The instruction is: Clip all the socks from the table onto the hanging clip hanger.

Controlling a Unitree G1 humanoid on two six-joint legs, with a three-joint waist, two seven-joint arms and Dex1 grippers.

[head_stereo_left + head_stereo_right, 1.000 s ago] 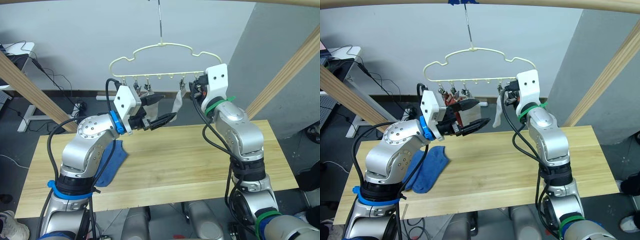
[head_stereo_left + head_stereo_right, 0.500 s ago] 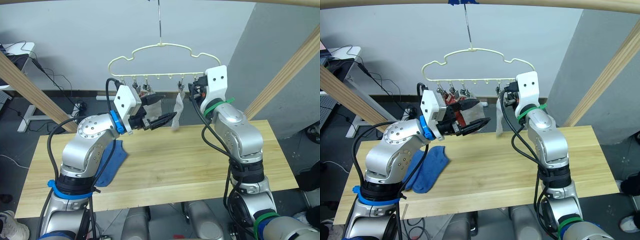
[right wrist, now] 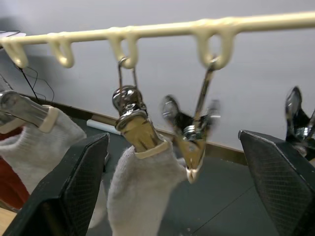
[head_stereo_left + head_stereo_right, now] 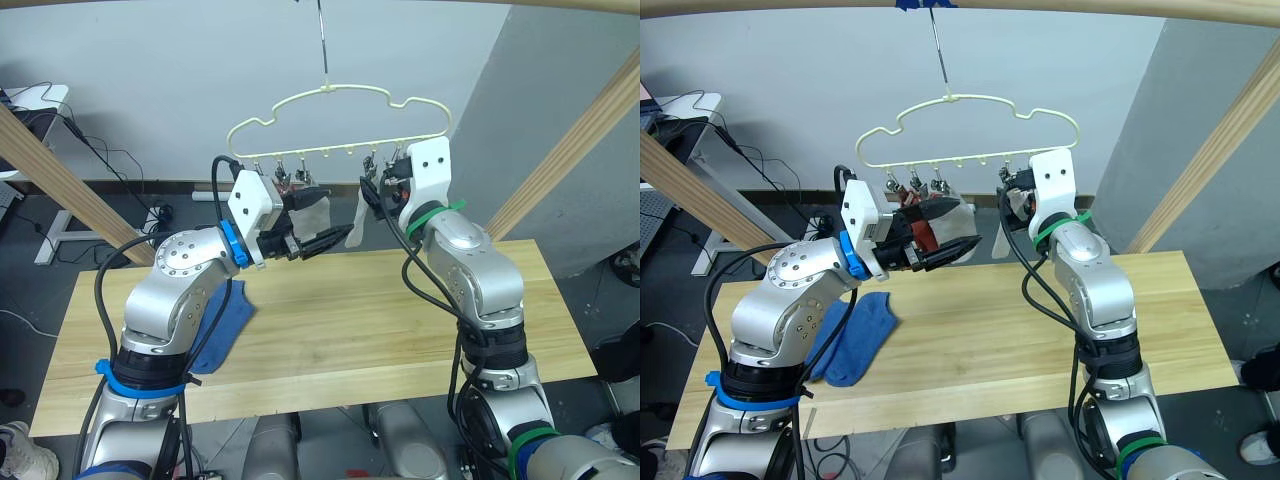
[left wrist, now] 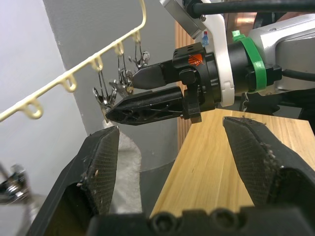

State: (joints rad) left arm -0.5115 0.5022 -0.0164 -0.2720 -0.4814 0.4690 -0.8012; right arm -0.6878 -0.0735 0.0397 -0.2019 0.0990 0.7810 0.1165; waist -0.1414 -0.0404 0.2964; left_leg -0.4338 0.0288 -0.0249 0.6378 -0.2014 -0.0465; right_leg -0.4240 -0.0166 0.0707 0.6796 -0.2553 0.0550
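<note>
Grey sock (image 3: 142,191) now clipped at centre frame on clip hanger (image 4: 340,97), which has swung right; my right pincer (image 5: 135,93) spread, left pincer (image 4: 335,238) spread; blue sock (image 4: 855,338) awaits lower left on tabletop (image 4: 350,330)

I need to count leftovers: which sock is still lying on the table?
Start at the light wooden table. The blue sock lies flat near its left end, below the left arm. The other socks hang from the clip hanger above.
</note>
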